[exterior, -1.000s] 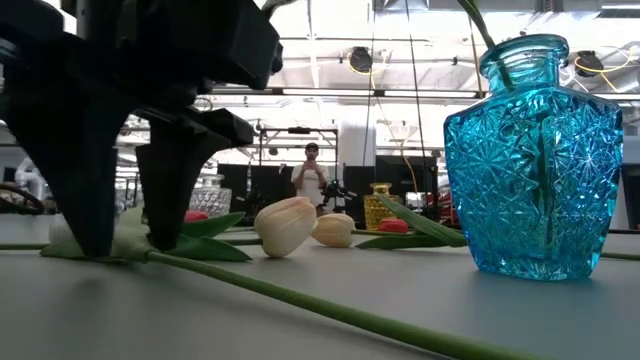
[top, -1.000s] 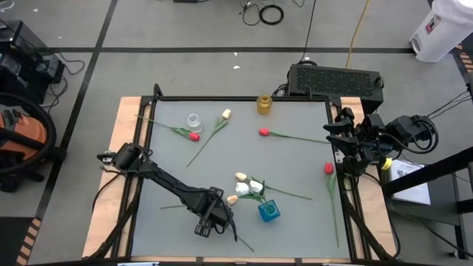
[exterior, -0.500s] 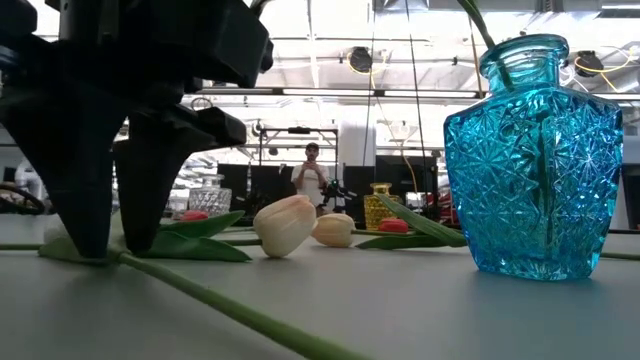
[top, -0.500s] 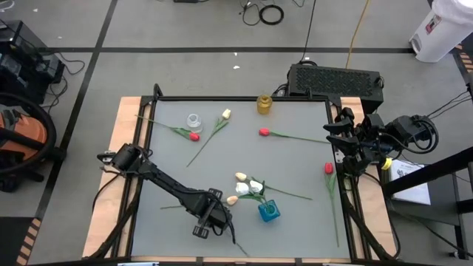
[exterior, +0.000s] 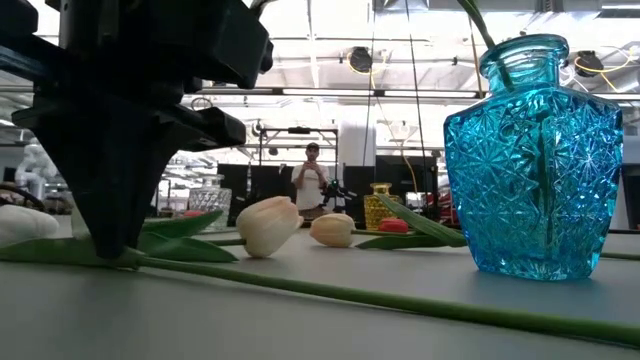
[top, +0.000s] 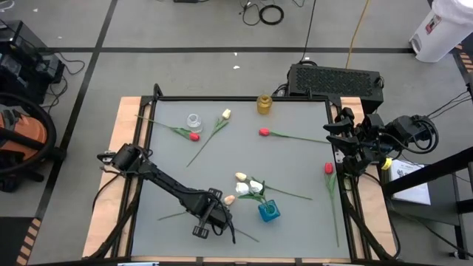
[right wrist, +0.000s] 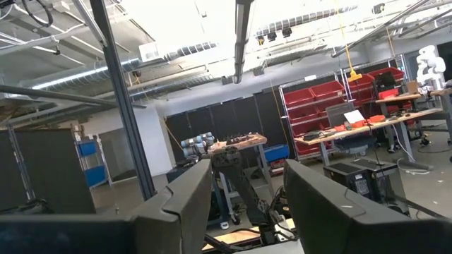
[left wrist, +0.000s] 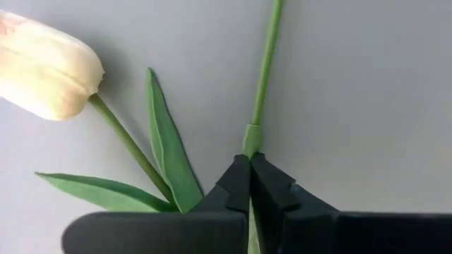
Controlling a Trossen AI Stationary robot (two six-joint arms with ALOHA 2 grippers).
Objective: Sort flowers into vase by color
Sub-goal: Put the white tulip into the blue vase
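Left gripper, near worktop's front edge: fingers pinched on white tulip's stem; thin stem may slip on lifting.

Readable text: none in any view.
Labels or brands: none can be made out on the vases, the arms or the room's gear.
Numbers and signs: none legible.
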